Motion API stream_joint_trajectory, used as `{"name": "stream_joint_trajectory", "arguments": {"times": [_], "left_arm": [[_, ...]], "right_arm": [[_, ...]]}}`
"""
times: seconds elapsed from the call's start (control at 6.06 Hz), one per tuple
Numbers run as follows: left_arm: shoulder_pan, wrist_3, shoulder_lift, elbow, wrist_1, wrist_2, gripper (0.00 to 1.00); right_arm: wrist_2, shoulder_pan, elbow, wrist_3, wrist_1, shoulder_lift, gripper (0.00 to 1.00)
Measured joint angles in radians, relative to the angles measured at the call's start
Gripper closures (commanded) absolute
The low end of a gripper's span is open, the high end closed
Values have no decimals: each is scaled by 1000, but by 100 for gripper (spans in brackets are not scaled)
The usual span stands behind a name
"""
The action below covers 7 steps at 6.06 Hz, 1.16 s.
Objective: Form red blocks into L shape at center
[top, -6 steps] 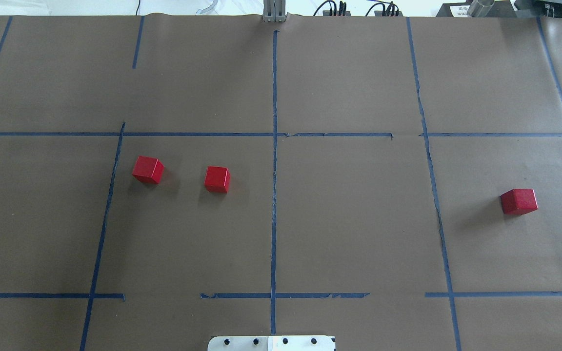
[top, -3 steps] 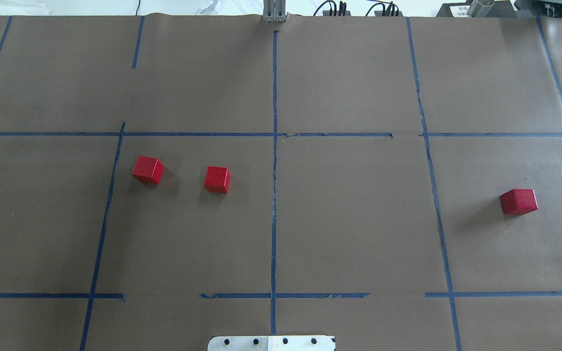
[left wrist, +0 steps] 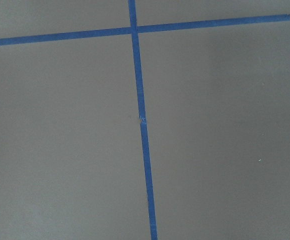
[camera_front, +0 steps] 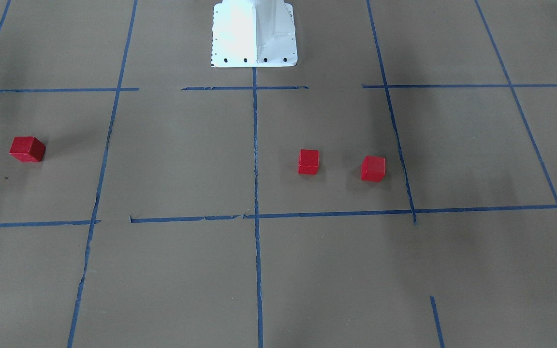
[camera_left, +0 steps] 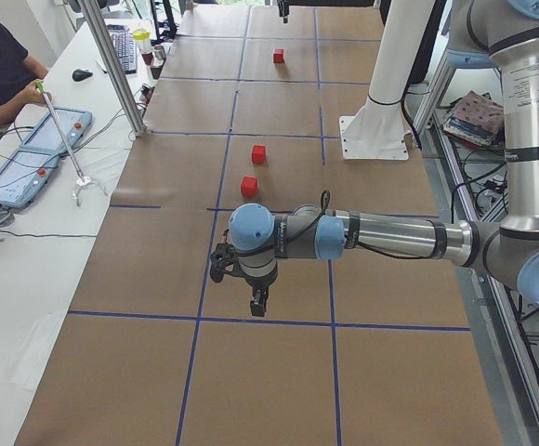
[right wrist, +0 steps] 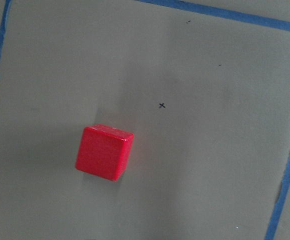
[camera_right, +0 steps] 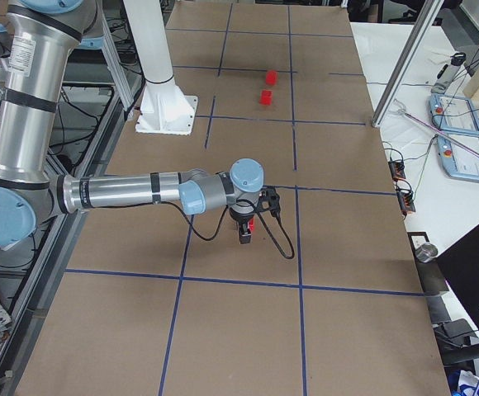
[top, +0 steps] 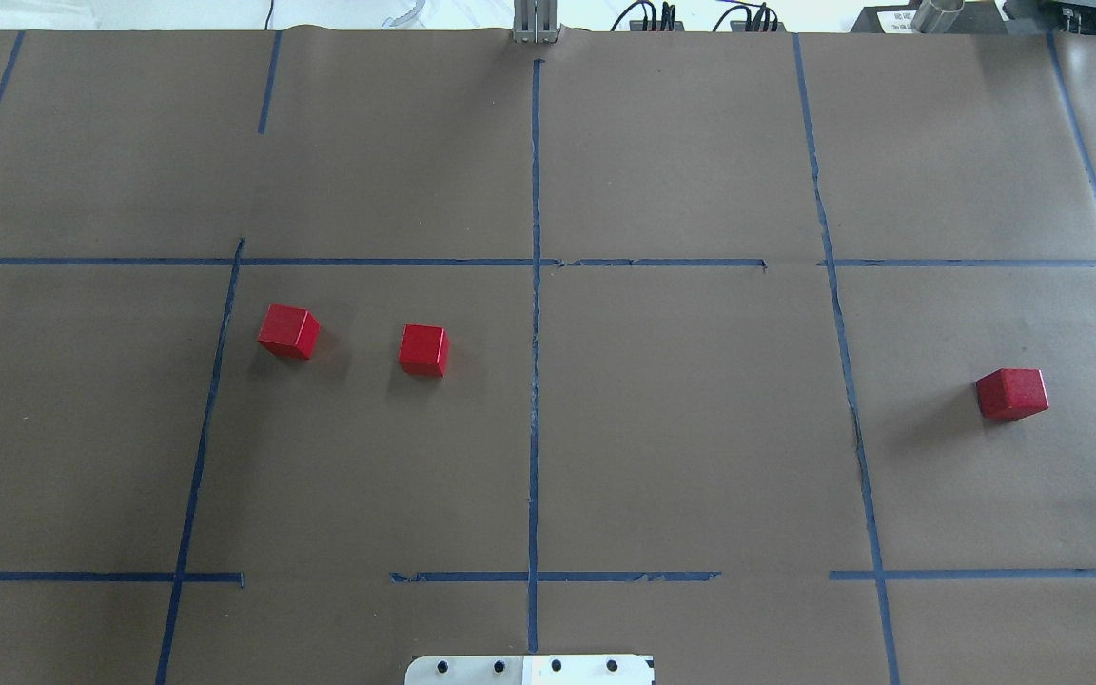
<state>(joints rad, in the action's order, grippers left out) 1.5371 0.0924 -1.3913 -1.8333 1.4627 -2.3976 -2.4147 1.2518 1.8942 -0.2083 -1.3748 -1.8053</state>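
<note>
Three red blocks are sitting apart on the brown paper (top: 700, 428), not forming any L. Two are lying to the robot's left of the center line (top: 534, 381). The outer block (top: 288, 331) is near the left grid line and the inner block (top: 424, 350) is nearer the center line. There is a clear gap between them and neither is touching tape. The third block (top: 1012, 394) is sitting well apart on the robot's right, past the right-hand grid line, with nothing on it in the overhead view. The left gripper (camera_left: 256, 302) is hanging on the near arm in the left side view, pointing down over paper close to a tape line and well apart from both nearby blocks. I cannot tell how far its fingers are spread, and nothing is showing in them. Its wrist camera is looking at a tape crossing (left wrist: 134, 30) and plain paper. The right gripper (camera_right: 246, 235) is hanging on the near arm in the right side view, pointing down. A bit of the third block is showing red just beside it from that angle. I cannot tell the finger spread, but the gripper is touching nothing. Its wrist camera is looking down at that block lying flat on the paper near a small x mark (right wrist: 161, 105). The white robot base (camera_front: 254, 34) is standing on the center line at the table's near edge. A person (camera_left: 0, 70) is sitting at the side table.
</note>
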Motion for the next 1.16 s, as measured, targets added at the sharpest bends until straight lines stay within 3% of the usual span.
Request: {"name": "stream_joint_trajectory", "arguments": {"times": [0.49,0.82,1.16], "left_arm": [[-1,1,0,0,0,0,0],[0,1,0,-1,1,0,0],[0,1,0,-2,1,0,0]], "right_arm": [[33,-65,-2,-158,13,40,0],[157,-177,-21,-406,158,55,0],[225,-270,-85,-512,308,56,0]]}}
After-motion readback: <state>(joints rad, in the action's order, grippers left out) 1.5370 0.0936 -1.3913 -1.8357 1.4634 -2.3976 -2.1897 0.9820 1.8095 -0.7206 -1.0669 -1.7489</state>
